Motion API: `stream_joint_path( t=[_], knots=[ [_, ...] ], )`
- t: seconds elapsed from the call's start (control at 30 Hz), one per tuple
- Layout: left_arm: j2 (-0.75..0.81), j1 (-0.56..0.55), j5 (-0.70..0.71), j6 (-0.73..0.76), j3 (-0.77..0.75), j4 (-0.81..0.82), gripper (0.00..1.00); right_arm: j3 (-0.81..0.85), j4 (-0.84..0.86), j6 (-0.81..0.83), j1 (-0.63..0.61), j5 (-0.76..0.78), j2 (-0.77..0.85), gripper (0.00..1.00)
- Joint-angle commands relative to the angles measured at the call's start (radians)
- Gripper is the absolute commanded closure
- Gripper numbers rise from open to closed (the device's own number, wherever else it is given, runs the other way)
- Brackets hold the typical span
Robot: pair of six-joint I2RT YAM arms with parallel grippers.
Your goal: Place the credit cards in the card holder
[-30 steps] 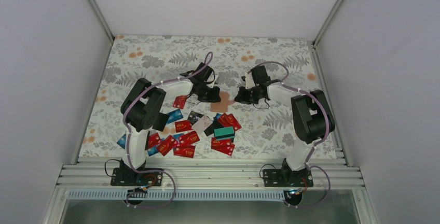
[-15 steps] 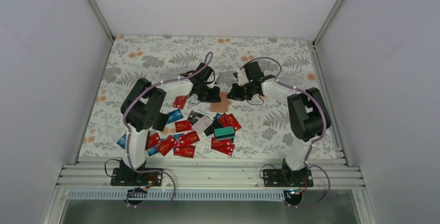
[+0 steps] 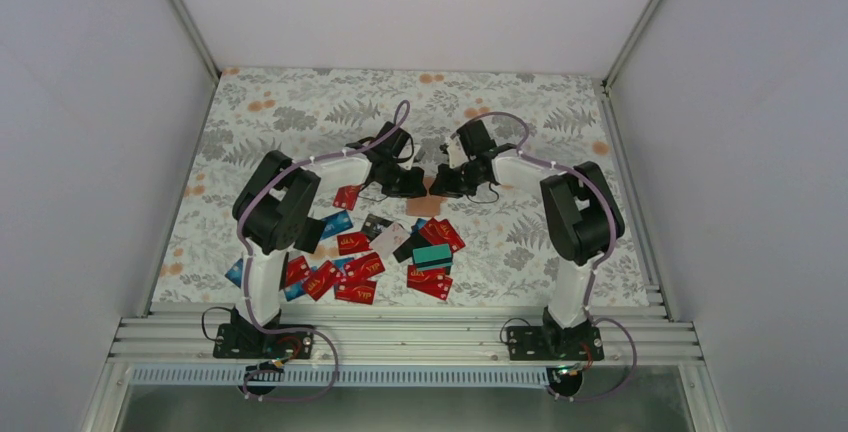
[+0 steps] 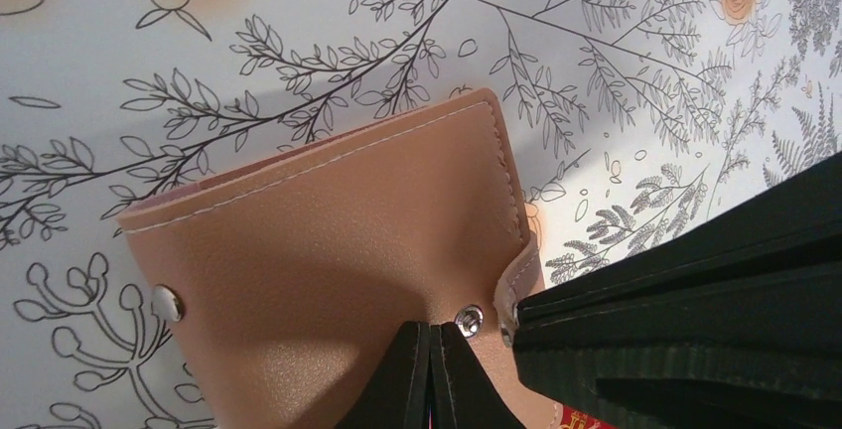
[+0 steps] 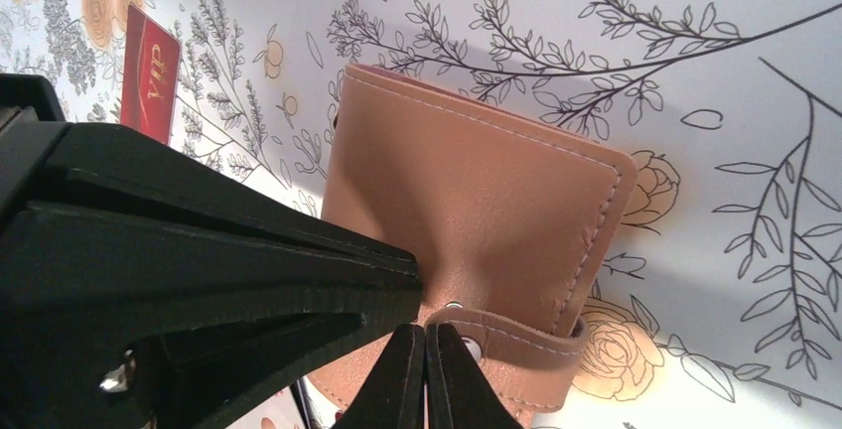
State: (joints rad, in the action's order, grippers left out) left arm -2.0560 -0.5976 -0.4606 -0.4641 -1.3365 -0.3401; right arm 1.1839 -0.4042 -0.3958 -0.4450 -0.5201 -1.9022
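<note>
Lying folded at mid-table, the card holder sits between the left gripper and right gripper, each with jaws pinched together against its leather; credit cards lie scattered nearer.

Tan card holder; credit cards seemingly mostly red.

Closed card holder, scattered credit cards
</note>
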Motion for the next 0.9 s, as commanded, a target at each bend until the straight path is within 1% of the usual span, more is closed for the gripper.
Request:
stream_joint_path(
  t=[0.0, 0.5, 0.87],
  knots=[
    [-0.025, -0.009, -0.002, -0.011, 0.029, 0.006, 0.96, 0.033, -0.021, -0.007, -0.016, 0.015, -0.025, 0.96],
    [-0.025, -0.008, -0.025, -0.015, 0.054, 0.03, 0.97, 0.06, -0.015, -0.017, -0.031, 0.017, -0.064, 0.96],
    [-0.024, -0.007, -0.033, -0.017, 0.062, 0.039, 0.98, 0.045, -0.011, -0.03, -0.044, 0.042, -0.101, 0.96]
  ],
)
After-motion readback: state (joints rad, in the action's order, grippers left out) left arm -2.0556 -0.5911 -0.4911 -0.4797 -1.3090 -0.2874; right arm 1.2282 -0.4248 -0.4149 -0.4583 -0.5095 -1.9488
